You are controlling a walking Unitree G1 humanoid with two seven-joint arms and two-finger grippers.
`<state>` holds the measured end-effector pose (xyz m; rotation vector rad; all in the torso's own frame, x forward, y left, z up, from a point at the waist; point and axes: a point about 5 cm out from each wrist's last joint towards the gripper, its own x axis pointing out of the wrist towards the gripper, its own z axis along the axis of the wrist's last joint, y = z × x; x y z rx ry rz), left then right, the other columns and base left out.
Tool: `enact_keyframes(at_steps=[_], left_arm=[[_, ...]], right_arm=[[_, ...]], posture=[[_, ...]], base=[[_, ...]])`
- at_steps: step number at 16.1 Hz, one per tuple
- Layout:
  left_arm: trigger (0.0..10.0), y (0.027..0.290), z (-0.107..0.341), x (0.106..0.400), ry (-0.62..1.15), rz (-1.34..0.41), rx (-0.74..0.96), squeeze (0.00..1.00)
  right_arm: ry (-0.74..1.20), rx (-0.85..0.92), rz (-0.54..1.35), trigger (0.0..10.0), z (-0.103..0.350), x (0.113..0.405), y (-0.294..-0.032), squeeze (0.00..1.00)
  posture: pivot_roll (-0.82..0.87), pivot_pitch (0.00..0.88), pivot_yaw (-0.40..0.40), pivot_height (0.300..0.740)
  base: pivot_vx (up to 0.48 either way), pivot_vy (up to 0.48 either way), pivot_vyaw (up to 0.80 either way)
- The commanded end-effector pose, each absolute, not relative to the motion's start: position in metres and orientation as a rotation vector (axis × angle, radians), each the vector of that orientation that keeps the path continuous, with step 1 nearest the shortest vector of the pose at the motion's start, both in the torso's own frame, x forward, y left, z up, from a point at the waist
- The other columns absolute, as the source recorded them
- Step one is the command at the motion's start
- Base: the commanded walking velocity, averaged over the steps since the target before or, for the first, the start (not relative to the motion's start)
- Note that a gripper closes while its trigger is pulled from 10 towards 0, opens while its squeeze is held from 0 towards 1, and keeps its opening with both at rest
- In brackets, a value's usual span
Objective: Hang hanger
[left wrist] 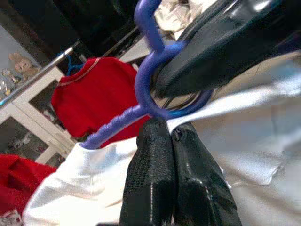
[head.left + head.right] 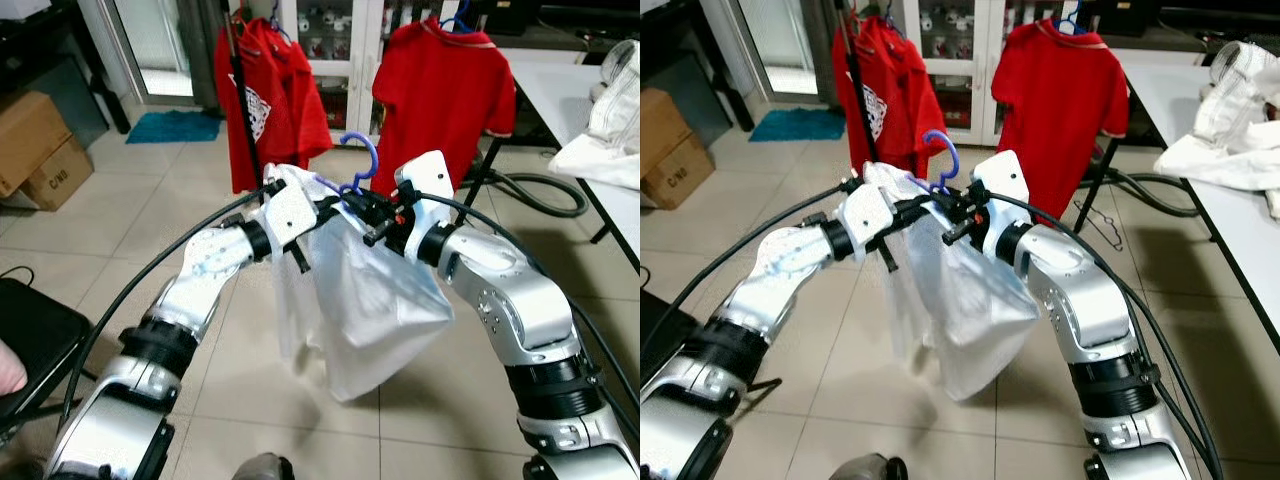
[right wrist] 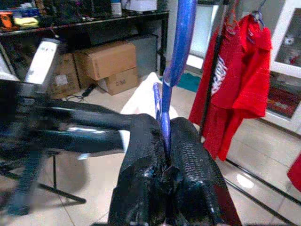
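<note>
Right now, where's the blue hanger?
In the eye views, the hanger is mid-frame, gripped by the right pincer, with the white shirt draped below it.

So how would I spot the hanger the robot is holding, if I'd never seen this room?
Find the two silver arms reaching out over the tiled floor, meeting in the middle. Between the left gripper and the right gripper hangs a white garment, and the blue hanger pokes up from its top. Its curly hook is free in the air, while the red shirts behind hang on the rail.
</note>
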<state>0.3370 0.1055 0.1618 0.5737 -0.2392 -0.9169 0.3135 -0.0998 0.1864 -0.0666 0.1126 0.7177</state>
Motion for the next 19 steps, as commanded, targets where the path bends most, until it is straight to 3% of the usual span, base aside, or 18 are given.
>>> enact_keyframes(at_steps=[1, 9, 19], left_arm=[[0.0, 0.107, 0.169, 0.335, -0.269, -0.929, 0.593, 0.0], [0.0, 0.127, 0.194, 0.332, -0.368, -0.746, 0.69, 0.0], [0.0, 0.134, 0.224, 0.348, -0.471, -0.566, 0.779, 0.0]], right_arm=[[0.118, -0.068, 0.7, 10.0, 0.186, 0.314, -0.101, 0.0], [0.321, -0.119, 0.481, 10.0, 0.148, 0.327, -0.121, 0.0], [0.462, -0.322, 0.508, 10.0, 0.127, 0.318, -0.128, 0.0]], posture=[[-0.02, 0.0, 0.066, 0.74], [-0.01, 0.0, 0.053, 0.74], [-0.02, 0.0, 0.06, 0.74]], base=[[0.0, 0.0, 0.0], [0.0, 0.0, 0.0], [0.0, 0.0, 0.0]])
